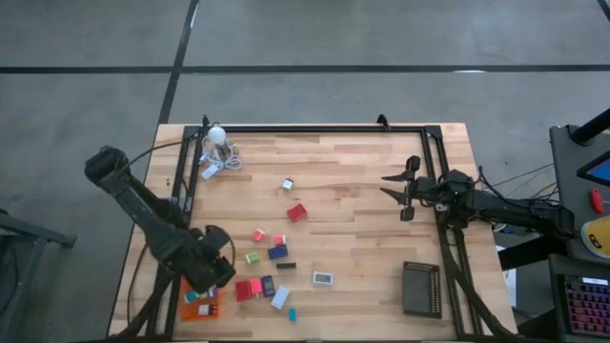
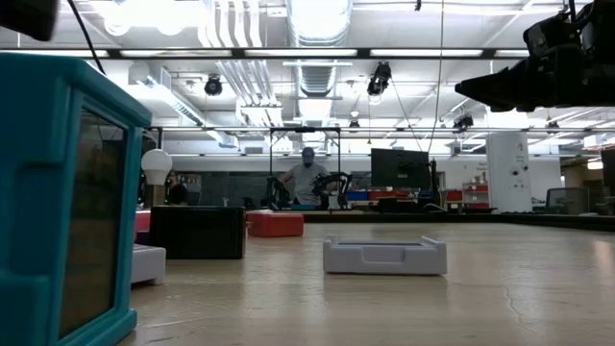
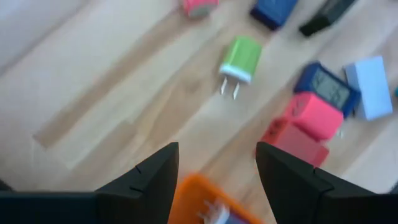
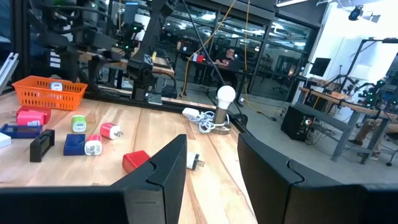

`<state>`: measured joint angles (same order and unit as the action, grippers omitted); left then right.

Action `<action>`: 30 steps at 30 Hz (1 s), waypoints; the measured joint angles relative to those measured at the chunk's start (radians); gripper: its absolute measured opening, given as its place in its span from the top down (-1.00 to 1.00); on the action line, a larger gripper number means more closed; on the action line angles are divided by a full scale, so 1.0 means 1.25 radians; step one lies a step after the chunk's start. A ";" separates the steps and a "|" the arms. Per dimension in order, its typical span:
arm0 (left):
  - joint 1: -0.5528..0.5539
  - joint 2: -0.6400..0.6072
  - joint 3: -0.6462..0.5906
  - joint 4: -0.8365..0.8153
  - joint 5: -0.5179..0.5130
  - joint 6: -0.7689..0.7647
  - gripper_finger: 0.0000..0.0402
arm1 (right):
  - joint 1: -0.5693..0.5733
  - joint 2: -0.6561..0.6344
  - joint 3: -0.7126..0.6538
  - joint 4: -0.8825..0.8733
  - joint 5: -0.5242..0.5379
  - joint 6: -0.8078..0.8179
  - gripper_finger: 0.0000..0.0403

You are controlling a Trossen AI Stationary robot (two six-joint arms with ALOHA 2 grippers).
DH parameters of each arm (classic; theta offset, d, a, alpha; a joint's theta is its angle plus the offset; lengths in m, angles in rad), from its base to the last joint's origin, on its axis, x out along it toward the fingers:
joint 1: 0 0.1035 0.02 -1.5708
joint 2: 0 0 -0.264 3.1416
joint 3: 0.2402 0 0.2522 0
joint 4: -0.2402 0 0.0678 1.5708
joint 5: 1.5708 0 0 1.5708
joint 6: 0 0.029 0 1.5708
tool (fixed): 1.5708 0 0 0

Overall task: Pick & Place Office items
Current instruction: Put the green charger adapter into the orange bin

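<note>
The office items lie scattered on the wooden table: a green plug (image 3: 241,57), a pink block (image 3: 316,116), a red block (image 3: 293,140), a navy clock (image 3: 326,87), a white clock (image 1: 323,278) and a red block (image 1: 297,212). My left gripper (image 1: 212,276) hangs open, pointing steeply down, over the far edge of the orange tray (image 3: 199,202), nothing between its fingers (image 3: 217,149). A white piece (image 3: 214,214) lies in that tray. My right gripper (image 1: 405,195) waits open and level at the table's right side.
A black ribbed tray (image 1: 420,288) stands near the front right. A white bulb with a coiled cord (image 1: 217,135) sits at the far left. A black frame rail (image 1: 315,128) borders the table. Bare wood stretches between the items and the right arm.
</note>
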<state>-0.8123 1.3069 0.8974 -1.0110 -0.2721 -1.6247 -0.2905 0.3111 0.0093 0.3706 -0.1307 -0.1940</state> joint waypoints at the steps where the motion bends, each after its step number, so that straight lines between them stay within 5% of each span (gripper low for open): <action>1: 0.016 0.000 0.000 0.000 0.000 0.012 -0.10 | 0.000 0.000 0.000 0.000 0.000 0.000 0.31; 18: 0.203 0.010 -0.002 0.158 -0.053 0.377 -0.10 | 0.000 0.000 0.000 0.000 0.000 0.000 0.31; 30: 0.203 0.043 -0.003 0.211 -0.056 0.405 -0.10 | 0.000 0.000 0.000 0.000 0.000 0.000 0.31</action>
<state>-0.5583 1.3602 0.8932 -0.7476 -0.3416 -1.1187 -0.2905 0.3111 0.0093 0.3710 -0.1307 -0.1940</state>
